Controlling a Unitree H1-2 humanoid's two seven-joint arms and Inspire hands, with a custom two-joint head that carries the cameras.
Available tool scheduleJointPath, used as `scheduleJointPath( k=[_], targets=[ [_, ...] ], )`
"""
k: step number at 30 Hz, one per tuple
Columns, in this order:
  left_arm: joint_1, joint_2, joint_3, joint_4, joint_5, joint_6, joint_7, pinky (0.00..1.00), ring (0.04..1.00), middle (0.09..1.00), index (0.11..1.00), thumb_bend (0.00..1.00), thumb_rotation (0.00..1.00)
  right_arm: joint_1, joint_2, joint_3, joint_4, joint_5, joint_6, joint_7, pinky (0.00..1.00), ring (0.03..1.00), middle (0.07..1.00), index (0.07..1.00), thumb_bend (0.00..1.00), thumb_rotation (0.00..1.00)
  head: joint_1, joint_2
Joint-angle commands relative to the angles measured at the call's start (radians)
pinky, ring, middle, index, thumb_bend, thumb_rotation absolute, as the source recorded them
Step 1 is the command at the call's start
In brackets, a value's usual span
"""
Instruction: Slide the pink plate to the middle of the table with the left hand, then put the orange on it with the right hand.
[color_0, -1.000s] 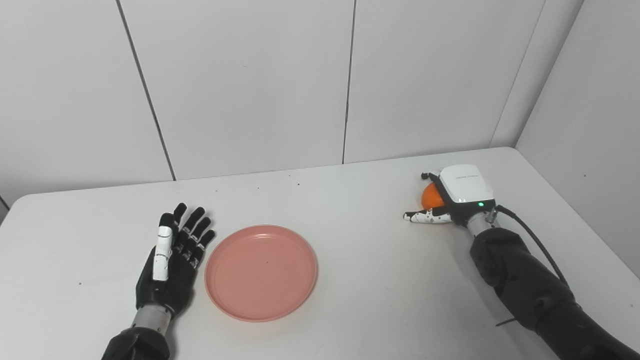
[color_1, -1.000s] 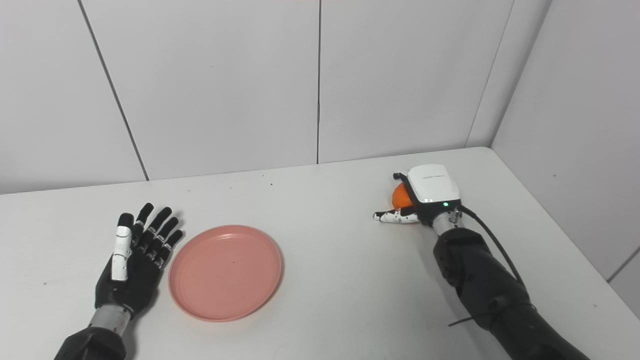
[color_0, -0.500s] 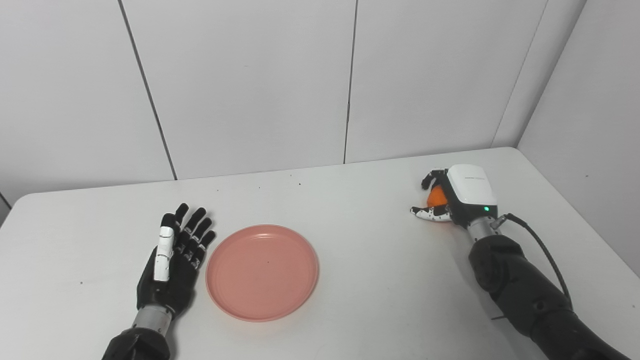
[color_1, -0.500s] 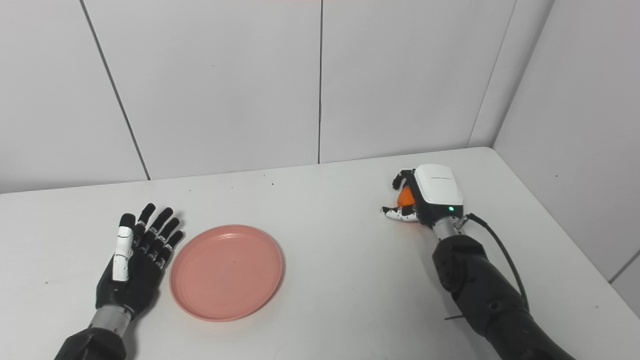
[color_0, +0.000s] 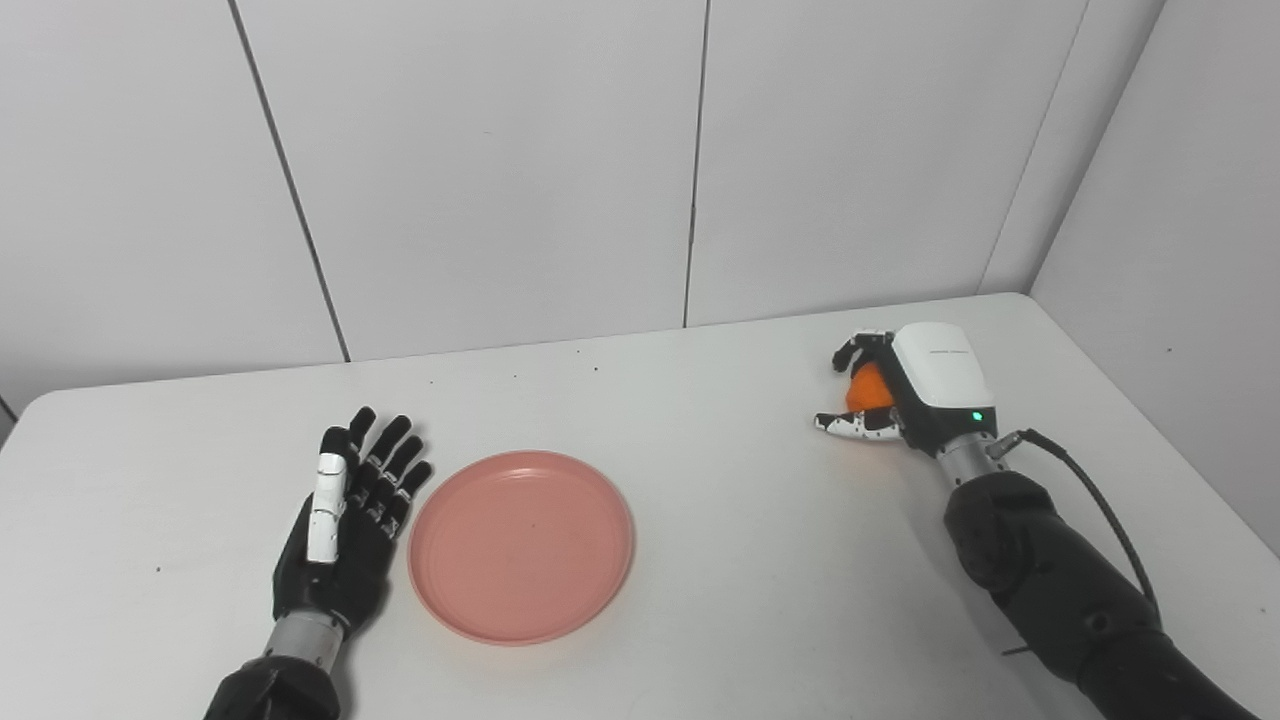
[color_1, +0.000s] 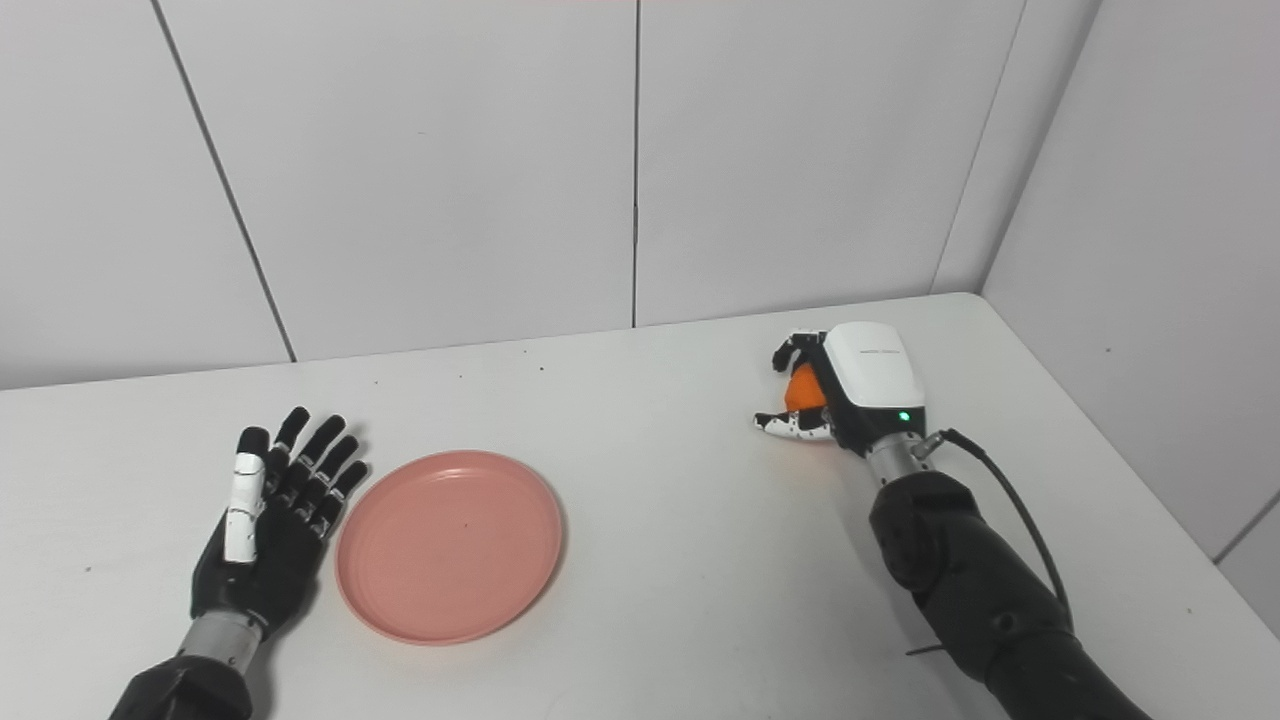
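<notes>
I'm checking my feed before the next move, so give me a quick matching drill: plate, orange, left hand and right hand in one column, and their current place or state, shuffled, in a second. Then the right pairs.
Things:
1. plate
2. orange
3. left hand
4. right hand

States:
A. open, fingers spread, lying beside the plate
B. closed around the fruit near the table's far right corner
C. empty, flat on the table, left of centre
D. mostly hidden inside a grip

Pairs: 1-C, 2-D, 3-A, 4-B
</notes>
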Motion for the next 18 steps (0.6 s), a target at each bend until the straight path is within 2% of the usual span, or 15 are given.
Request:
scheduleJointPath(
  k=[1, 11, 18],
  targets=[
    [0.001, 0.005, -0.003, -0.005, 0.005, 0.013, 0.001, 0.96, 0.954, 0.936, 1.000, 0.78, 0.73, -0.058, -0.031, -0.023, -0.065, 0.000, -0.052, -0.005, 0.26, 0.323, 0.433, 0.490, 0.50, 0.17, 0.013, 0.003],
    [0.003, -0.004, -0.017, -0.016, 0.015, 0.015, 0.015, 0.94, 0.940, 0.937, 1.000, 0.79, 0.73, -0.081, -0.010, -0.032, -0.301, -0.014, -0.067, 0.066, 0.20, 0.278, 0.413, 0.488, 0.50, 0.17, 0.047, 0.005],
    [0.011, -0.026, -0.023, -0.037, 0.024, 0.026, 0.041, 0.94, 0.935, 0.930, 1.000, 0.76, 0.72, -0.101, 0.028, -0.040, -0.492, 0.043, -0.080, 0.195, 0.19, 0.267, 0.407, 0.488, 0.50, 0.16, 0.093, 0.012]
  ],
)
